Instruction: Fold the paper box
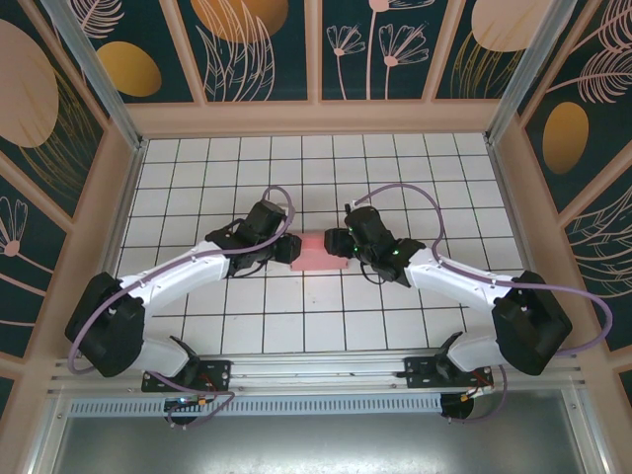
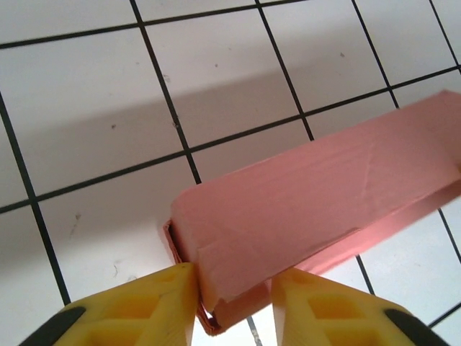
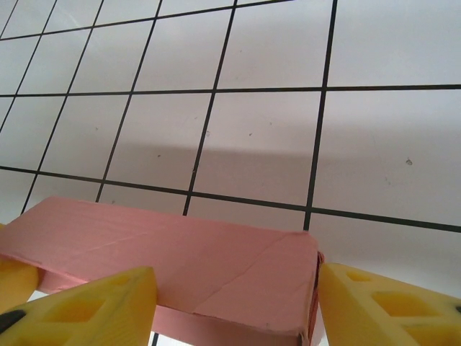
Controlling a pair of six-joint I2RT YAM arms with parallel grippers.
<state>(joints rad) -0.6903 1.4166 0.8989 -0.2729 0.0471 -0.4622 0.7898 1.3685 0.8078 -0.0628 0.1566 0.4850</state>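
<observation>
A white desk (image 1: 326, 326) ruled with black grid lines, walled by dark panels (image 1: 267, 49) painted with leaves and flowers. Two white arms reach inward from the near edge and meet at the middle.

Between the two tools lies the paper box (image 1: 322, 253), plain salmon-pink card, already standing as a long, shallow closed block rather than a flat sheet. The main folds look done. At the end by the left tool, layered card edges show, so that end flap probably needs tucking or pressing home.

The left tool (image 2: 234, 277) has its yellow fingers apart, astride one end of the box; one finger touches it, but whether it clamps I cannot tell. The right tool (image 3: 236, 277) straddles the opposite end, fingers wide; its grip is equally unclear.

No brand, label or writing anywhere.
</observation>
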